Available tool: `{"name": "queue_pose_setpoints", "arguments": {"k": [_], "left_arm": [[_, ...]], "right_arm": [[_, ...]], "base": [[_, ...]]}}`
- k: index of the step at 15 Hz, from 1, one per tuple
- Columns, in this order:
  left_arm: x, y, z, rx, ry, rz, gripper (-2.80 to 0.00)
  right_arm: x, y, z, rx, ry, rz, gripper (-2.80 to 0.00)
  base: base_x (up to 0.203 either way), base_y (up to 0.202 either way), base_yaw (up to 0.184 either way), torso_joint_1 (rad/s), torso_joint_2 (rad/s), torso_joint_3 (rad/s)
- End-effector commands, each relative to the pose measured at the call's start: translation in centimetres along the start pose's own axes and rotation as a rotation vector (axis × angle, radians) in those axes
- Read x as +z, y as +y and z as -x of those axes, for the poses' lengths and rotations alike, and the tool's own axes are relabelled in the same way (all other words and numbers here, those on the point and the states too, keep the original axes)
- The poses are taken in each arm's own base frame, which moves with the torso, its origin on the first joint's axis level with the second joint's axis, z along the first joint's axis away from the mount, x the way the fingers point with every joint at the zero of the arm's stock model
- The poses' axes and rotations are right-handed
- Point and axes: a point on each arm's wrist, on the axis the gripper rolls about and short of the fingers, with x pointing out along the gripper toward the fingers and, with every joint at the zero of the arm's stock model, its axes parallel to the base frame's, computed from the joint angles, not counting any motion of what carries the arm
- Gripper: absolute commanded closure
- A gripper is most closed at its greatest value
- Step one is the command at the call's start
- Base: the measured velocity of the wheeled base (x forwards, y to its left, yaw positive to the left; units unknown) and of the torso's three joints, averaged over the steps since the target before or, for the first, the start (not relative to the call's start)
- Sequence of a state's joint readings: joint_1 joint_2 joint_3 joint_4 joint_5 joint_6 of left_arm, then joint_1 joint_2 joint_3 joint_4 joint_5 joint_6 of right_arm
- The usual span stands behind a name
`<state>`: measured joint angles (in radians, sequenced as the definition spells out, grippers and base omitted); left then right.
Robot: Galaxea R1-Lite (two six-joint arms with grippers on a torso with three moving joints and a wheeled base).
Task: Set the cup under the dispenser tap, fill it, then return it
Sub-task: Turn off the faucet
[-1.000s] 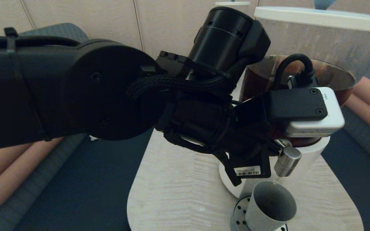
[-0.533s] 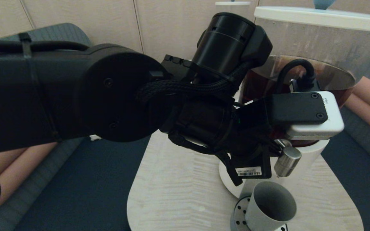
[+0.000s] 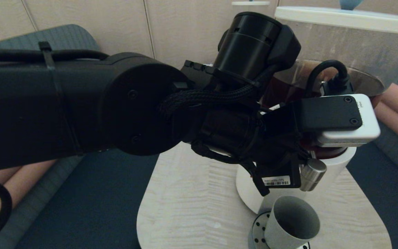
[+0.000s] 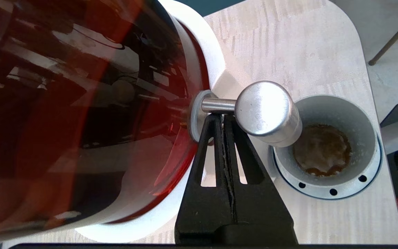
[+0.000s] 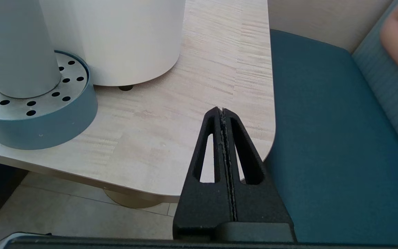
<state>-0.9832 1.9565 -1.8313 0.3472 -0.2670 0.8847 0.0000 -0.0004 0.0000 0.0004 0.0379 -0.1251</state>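
Observation:
The grey-green cup [image 3: 290, 223] stands upright on a round perforated drip tray [image 3: 258, 228], directly below the brushed-steel dispenser tap [image 3: 312, 174]. From the left wrist view, a shallow pool of brown liquid lies in the bottom of the cup [image 4: 323, 107]. My left gripper [image 4: 222, 117] is shut and empty, its tips against the thin stem behind the tap knob [image 4: 266, 109]. No stream shows under the tap. My right gripper [image 5: 222, 110] is shut and empty, hovering above the table's corner, to the side of the cup [image 5: 16, 52].
The large dispenser [image 3: 327, 45] with dark brown liquid sits on a white base [image 3: 339, 162] on the pale wood table [image 3: 192, 207]. My left arm [image 3: 81, 107] fills much of the head view. Blue seat cushions [image 5: 323, 138] flank the table.
A thin stream ran from the tap into the cup one second ago; it has stopped. My left arm has shifted slightly to the right. The cup has not moved.

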Motion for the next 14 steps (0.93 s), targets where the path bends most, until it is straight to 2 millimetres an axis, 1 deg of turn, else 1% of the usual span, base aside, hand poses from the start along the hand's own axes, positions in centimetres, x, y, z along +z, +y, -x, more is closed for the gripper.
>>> {"name": "queue_pose_setpoints", "arguments": {"k": [1, 7, 10, 14], "left_arm": [[0.1, 0.0, -0.1, -0.006, -0.011, -0.006, 0.0], [0.8, -0.2, -0.8, -0.014, -0.029, -0.015, 0.0], [0.8, -0.3, -0.5, -0.018, -0.024, -0.015, 0.0], [0.7, -0.7, 0.4, -0.026, -0.013, -0.008, 0.0]], "right_arm": [[-0.3, 0.0, 0.0, 0.001, 0.003, 0.001, 0.0], [-0.3, 0.0, 0.0, 0.001, 0.003, 0.001, 0.0], [-0.3, 0.0, 0.0, 0.001, 0.003, 0.001, 0.0], [-0.3, 0.0, 0.0, 0.001, 0.003, 0.001, 0.0]], "base": [[0.0, 0.0, 0.0, 0.0, 0.0, 0.0], [0.0, 0.0, 0.0, 0.0, 0.0, 0.0], [0.0, 0.0, 0.0, 0.0, 0.0, 0.0], [0.0, 0.0, 0.0, 0.0, 0.0, 0.0]]}}
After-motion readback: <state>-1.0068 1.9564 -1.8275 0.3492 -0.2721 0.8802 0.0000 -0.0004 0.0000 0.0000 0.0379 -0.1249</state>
